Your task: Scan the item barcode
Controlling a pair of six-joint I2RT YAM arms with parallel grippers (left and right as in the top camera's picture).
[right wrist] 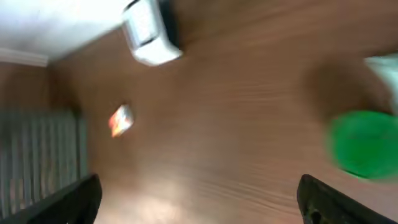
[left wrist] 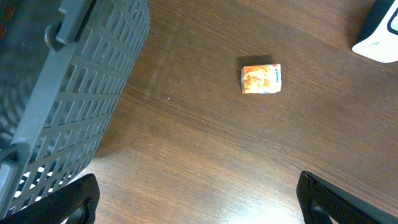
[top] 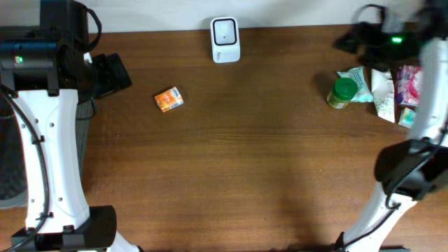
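Note:
The white barcode scanner [top: 225,39] stands at the table's far edge, centre. A small orange packet [top: 169,99] lies left of centre. A green-lidded jar [top: 343,92] stands upright at the right beside several snack packets [top: 383,93]. My left gripper [left wrist: 199,202] is open over bare wood, with the orange packet [left wrist: 261,79] well ahead of it and the scanner [left wrist: 380,36] at the far right. My right gripper [right wrist: 199,202] is open with nothing between its fingers. In its blurred view the green lid [right wrist: 364,144] is at the right, and the scanner [right wrist: 149,31] and orange packet [right wrist: 121,119] are far ahead.
A grey slatted basket [left wrist: 74,93] stands at the table's left end, close to my left arm [top: 52,147]. A pink packet [top: 408,82] lies at the far right edge. My right arm [top: 413,154] rises along the right side.

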